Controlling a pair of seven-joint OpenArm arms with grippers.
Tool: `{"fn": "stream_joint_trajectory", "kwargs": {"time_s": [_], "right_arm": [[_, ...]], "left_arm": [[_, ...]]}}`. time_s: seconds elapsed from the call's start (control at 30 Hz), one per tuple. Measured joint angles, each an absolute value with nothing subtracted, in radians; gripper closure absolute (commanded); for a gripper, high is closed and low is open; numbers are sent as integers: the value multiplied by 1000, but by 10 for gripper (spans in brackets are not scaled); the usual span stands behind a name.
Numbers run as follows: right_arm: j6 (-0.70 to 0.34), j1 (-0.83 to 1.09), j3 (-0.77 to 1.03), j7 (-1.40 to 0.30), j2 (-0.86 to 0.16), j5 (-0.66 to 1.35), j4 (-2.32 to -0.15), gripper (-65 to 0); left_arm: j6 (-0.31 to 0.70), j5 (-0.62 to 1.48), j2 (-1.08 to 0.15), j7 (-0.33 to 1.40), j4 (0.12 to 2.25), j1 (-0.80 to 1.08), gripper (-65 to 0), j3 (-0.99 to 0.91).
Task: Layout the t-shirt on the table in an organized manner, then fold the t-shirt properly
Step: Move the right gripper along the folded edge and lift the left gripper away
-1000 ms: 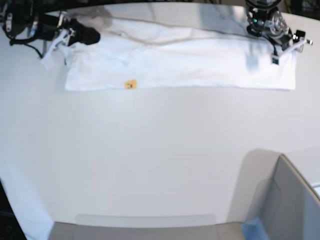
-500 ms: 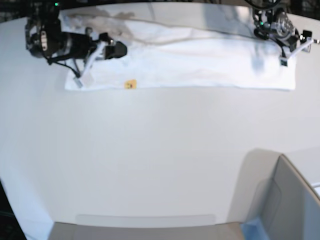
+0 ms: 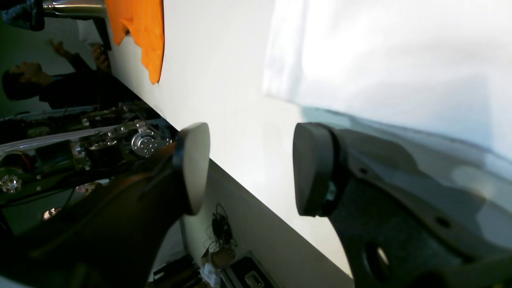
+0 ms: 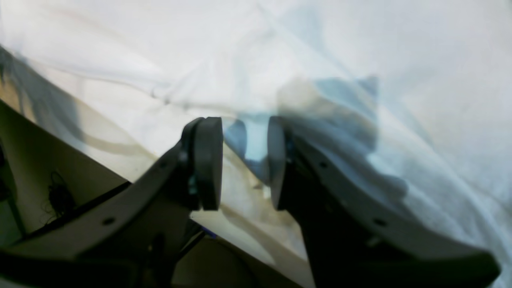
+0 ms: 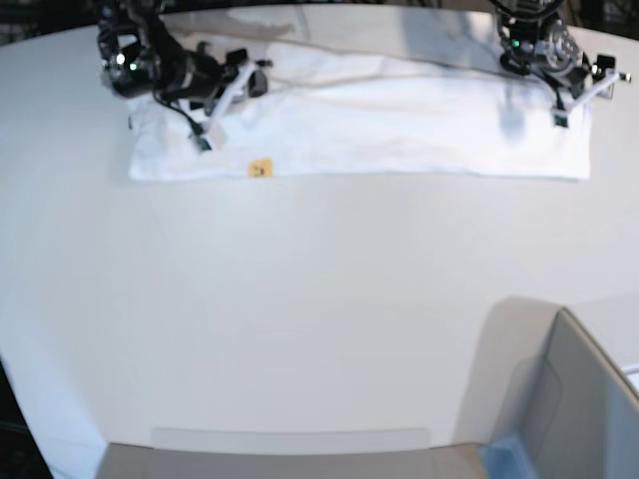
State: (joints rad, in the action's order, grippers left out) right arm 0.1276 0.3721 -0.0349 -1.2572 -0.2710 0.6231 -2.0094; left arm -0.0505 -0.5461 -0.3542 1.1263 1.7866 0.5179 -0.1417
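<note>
White tabletop fills the base view, with the t-shirt lying as a long folded band along its far edge, a small yellow-orange patch showing at its near hem. The left gripper hangs half open beside the shirt's end, holding nothing. The right gripper hovers over rumpled cloth, jaws partly apart with nothing pinched between them

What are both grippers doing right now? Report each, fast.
Left gripper: half open, holding nothing, at the edge of the t-shirt.
Right gripper: jaws part open over the t-shirt, gripping nothing.
</note>
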Motion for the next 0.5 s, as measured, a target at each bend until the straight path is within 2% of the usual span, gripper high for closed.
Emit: {"fn": "stream_joint_trajectory", "kwargs": {"time_s": [0.5], "right_arm": [[127,396,-35,-1240,-271,625,-1990,-199]], "left_arm": [[-50,-546,-351,1091,1787,543,-339,-228]]}}
